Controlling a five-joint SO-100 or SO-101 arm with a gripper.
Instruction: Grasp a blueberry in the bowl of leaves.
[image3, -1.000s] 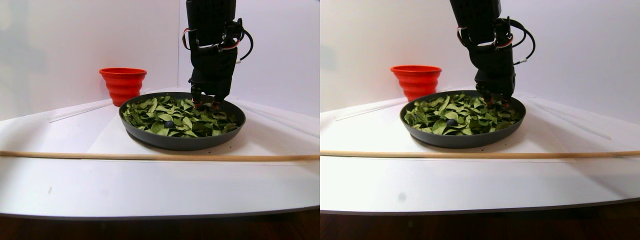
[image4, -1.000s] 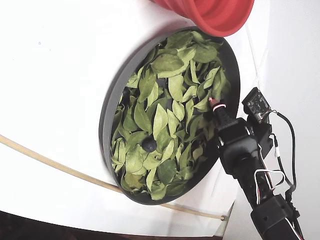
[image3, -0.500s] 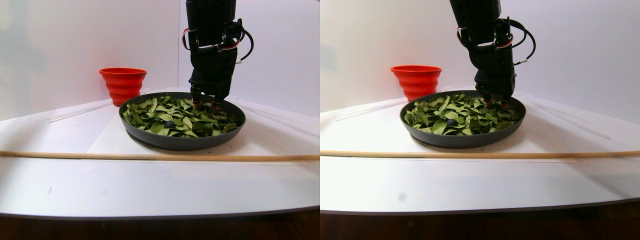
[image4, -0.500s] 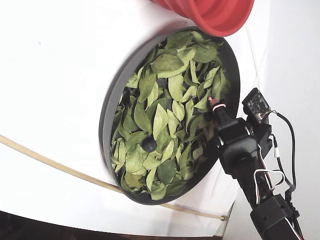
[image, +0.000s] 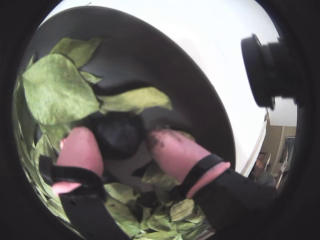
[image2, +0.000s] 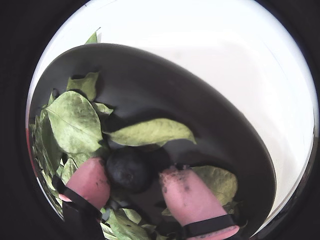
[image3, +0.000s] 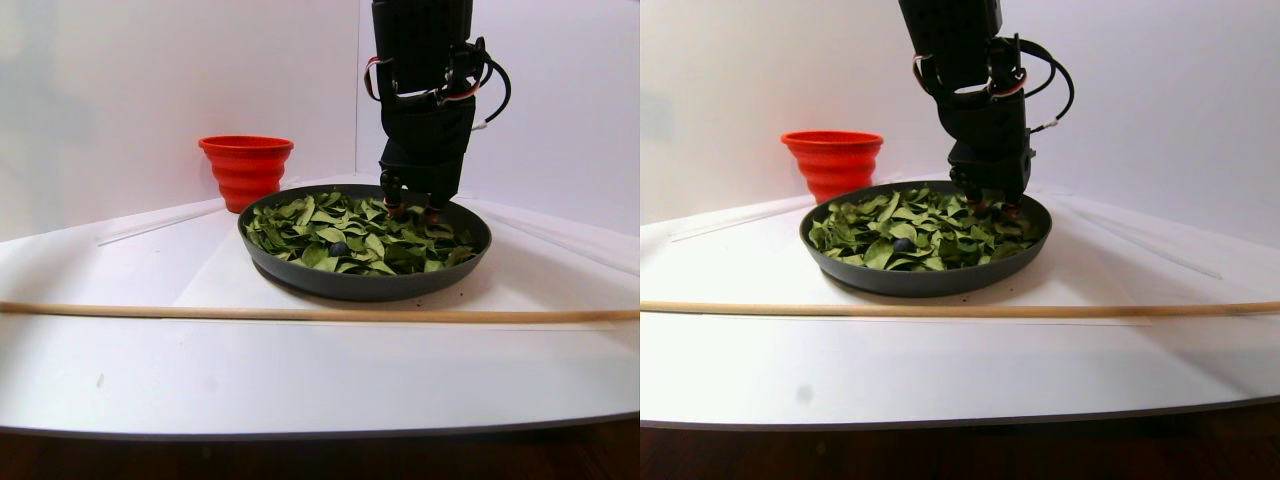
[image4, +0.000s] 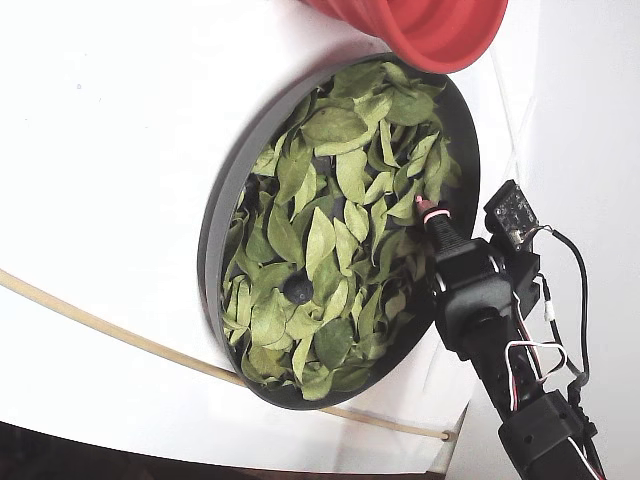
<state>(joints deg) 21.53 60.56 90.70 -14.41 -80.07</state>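
— Wrist view first: what have you got?

— My gripper (image: 120, 137) is down in the bowl (image: 200, 95), pink fingertips (image: 80, 150) spread either side of a dark blueberry (image: 118, 134). The berry sits between them on the bare grey floor, leaves (image: 57, 90) on the left and below.

— Closed on it?

— Not quite clear. In both wrist views the left pad touches or nearly touches the berry; the right pad (image2: 187, 197) shows a thin dark gap beside the blueberry (image2: 129, 169). Jaws partly open, berry bracketed; I cannot tell whether it is pinched.

— And your pose?

— Stereo pair view: my arm comes down at a strong slant, gripper (image3: 410, 208) dipping into the far right part of the bowl (image3: 360, 282), tips among the leaves (image3: 350, 235). A red ribbed bowl (image3: 246, 165) stands behind, to the left; a wooden stick (image3: 300, 313) lies across the table (image3: 300, 370) in front.

— Anything else?

— Fixed view: another dark berry (image4: 298, 290) lies among the leaves (image4: 330, 230), well apart from my fingertips (image4: 431, 213) at the rim.
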